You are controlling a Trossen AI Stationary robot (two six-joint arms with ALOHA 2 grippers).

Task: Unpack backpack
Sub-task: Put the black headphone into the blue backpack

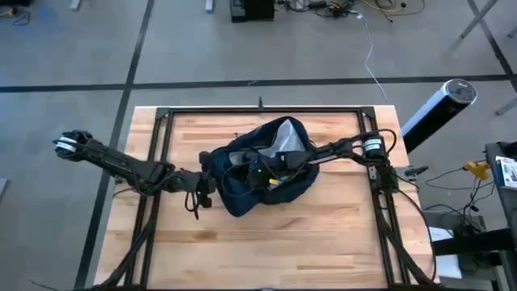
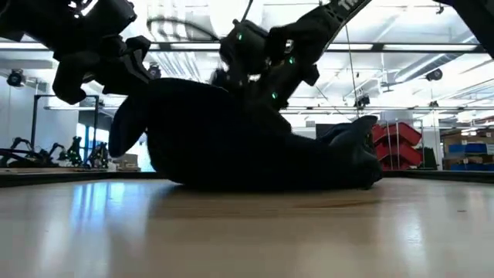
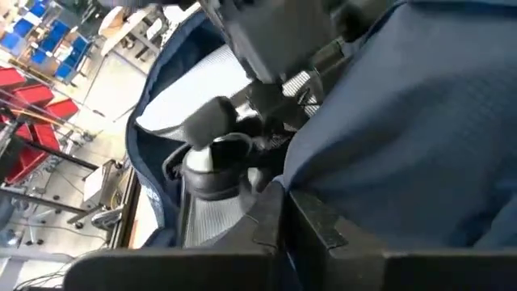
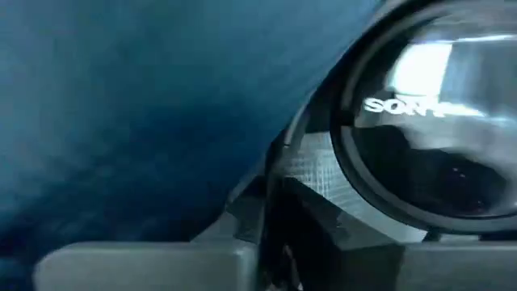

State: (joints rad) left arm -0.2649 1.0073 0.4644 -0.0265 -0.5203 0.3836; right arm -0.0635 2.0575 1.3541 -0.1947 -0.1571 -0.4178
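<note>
1. Backpack position first: the large dark navy soft fabric backpack [image 1: 271, 174] lies slumped in the middle of the high view on the pale wooden table [image 1: 266, 250], its mouth open and the silvery-grey lining [image 1: 283, 137] showing toward the upper centre.

2. The left gripper [image 1: 212, 179] sits at the bag's left edge in the high view. In the left wrist view its fingers [image 3: 266, 222] look pressed together on the navy rim. It should hold that fabric steady and a little raised, so the opening does not sag.

3. The right gripper [image 1: 257, 168] reaches down into the opening from the right of the frame. Whether its claw is spread or pinching something, I cannot tell.

4. The right wrist view shows a glossy black round headphone cup [image 4: 436, 121] with white lettering close ahead, against the grey lining.

5. A good lift, in my judgement, needs a firm hold on the headphone's solid part, then a slow pull straight up through the mouth.

6. Risk: dark cables [image 3: 279, 137] lie across the opening and could snag.
</note>
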